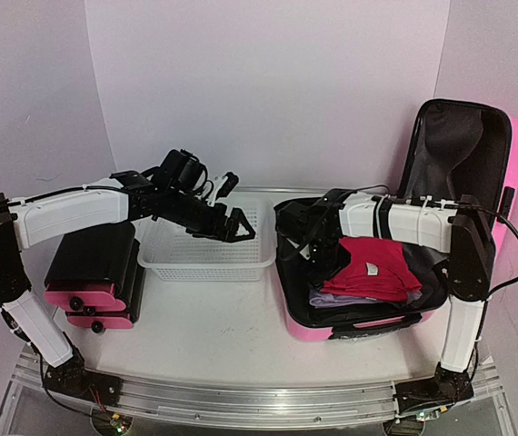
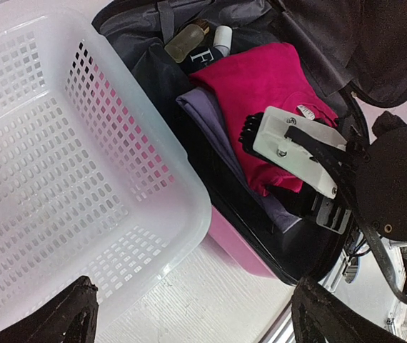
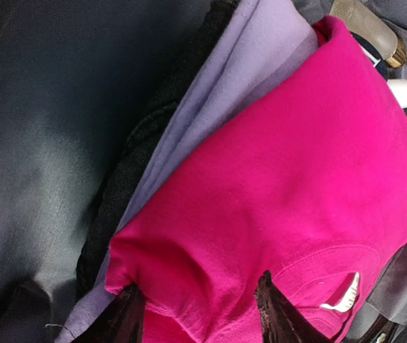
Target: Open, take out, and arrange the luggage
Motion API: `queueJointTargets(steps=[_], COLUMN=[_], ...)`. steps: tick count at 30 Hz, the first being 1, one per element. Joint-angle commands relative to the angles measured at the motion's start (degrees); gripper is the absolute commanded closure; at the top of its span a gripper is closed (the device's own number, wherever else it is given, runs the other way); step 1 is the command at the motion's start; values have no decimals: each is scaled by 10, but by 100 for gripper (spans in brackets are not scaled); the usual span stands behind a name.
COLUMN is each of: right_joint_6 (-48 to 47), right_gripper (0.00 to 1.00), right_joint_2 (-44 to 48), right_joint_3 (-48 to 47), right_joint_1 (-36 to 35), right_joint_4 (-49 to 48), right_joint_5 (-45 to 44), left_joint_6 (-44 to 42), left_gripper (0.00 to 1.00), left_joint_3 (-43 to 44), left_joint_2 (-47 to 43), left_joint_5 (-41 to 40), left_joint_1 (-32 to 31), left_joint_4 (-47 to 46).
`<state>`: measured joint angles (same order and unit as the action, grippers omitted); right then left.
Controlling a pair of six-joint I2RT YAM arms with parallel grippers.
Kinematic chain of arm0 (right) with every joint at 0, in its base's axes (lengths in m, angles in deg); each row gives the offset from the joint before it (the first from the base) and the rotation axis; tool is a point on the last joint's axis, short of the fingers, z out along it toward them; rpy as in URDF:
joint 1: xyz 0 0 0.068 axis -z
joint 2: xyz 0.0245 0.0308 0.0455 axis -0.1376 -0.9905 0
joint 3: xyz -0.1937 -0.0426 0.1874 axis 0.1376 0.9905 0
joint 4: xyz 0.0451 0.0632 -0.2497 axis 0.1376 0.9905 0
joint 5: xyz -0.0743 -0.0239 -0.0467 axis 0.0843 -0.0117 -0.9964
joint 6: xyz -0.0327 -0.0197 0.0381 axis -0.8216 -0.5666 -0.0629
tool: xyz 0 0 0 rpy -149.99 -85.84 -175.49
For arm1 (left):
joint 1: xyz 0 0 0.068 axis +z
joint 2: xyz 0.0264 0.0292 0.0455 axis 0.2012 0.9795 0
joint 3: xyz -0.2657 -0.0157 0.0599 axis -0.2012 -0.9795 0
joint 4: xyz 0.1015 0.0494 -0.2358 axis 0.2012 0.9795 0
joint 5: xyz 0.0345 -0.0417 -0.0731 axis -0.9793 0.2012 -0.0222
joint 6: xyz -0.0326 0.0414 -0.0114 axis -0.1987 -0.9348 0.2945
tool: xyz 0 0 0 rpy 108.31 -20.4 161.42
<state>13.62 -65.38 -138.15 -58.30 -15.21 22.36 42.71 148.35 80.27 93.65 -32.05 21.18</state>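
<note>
Luggage point(image 1: 306, 329) sits on R side of table point(image 1: 214, 327), in front of R arm. It lies open: base flat, lid standing upright at the R w/ black lining facing L. Pink shell shows along front wall and lid edge.

Contents of base: magenta shirt point(image 3: 282, 186) on top, lavender garment point(image 3: 246, 64) under it, black garment point(image 3: 128, 179) beneath and to the side. Tan bottle point(image 3: 364, 25) and a white cap point(image 3: 403, 91) lie at far end of the stack.

R gripper point(image 3: 200, 307) is down inside the base, at near edge of magenta shirt. Jaws at middling spread, one fingertip point(image 3: 128, 318) on each side of a raised fold of the shirt, tips pressed into the fabric. Can't tell if the fold is actually clamped.

L gripper point(image 2: 200, 321) is outside the luggage, to its L, hovering above the white mesh basket point(image 1: 206, 259). Jaws wide apart, nothing between them. Basket stands just beside luggage's L wall.

Smaller black-and-pink case point(image 1: 91, 277) lies at far L of table, well apart from the luggage.
</note>
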Motion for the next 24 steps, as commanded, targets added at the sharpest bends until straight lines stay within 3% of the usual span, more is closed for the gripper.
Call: queueJointTargets(steps=[1,5,13,24], right_joint_6=[15,25,-17,-34], right_gripper=[39,38,35,41], right_joint_2=[26,59,89,27], right_joint_3=[9,25,37,19], right_joint_1=[1,2,1,2], right_joint_4=[5,4,6,2], right_joint_5=[-20,-37,60,57], left_joint_6=[3,2,3,2], left_gripper=[6,6,6,6], left_joint_3=[6,6,10,4], left_joint_2=[-24,-24,-19,-25], left_joint_5=[3,1,7,11], left_joint_1=[2,2,2,2], left_joint_4=[-21,-21,-22,-23])
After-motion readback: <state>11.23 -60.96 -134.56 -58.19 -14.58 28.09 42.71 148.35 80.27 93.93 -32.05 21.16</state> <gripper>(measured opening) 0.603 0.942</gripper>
